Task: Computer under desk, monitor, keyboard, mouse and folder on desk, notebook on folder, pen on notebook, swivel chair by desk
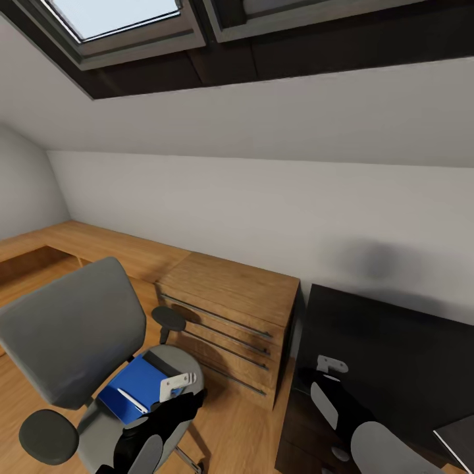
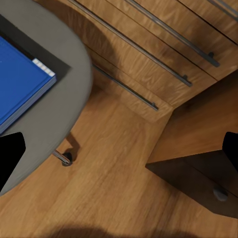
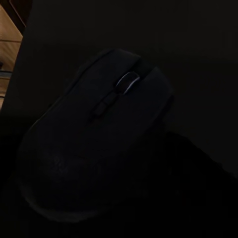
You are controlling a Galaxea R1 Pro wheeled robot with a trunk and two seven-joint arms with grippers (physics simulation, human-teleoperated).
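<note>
The left gripper (image 1: pixel 179 385) hangs over the swivel chair (image 1: pixel 72 329), its black fingers (image 1: pixel 176 382) just above the near corner of the blue folder (image 1: pixel 135 388) lying flat on the grey seat. A white pen (image 1: pixel 133 401) rests across the folder's cover. In the left wrist view the two dark fingertips (image 2: pixel 10 158) sit far apart at opposite edges, spread wide with nothing between them; the folder (image 2: pixel 20 84) shows a stiff glossy cover and a thin white page edge.

The right gripper (image 1: pixel 331 364) is down over the black table (image 1: pixel 395 342). Close under its camera lies the mouse (image 3: pixel 94 144), a rounded matte black shell with a pale scroll wheel, on the dark tabletop. That view is so dim I can't tell how its fingers stand, or whether they touch the mouse.

Between chair and table stands a wooden drawer unit (image 1: pixel 230 316), warm grained veneer with long slim metal handles, on a plank floor (image 2: pixel 114 198).
</note>
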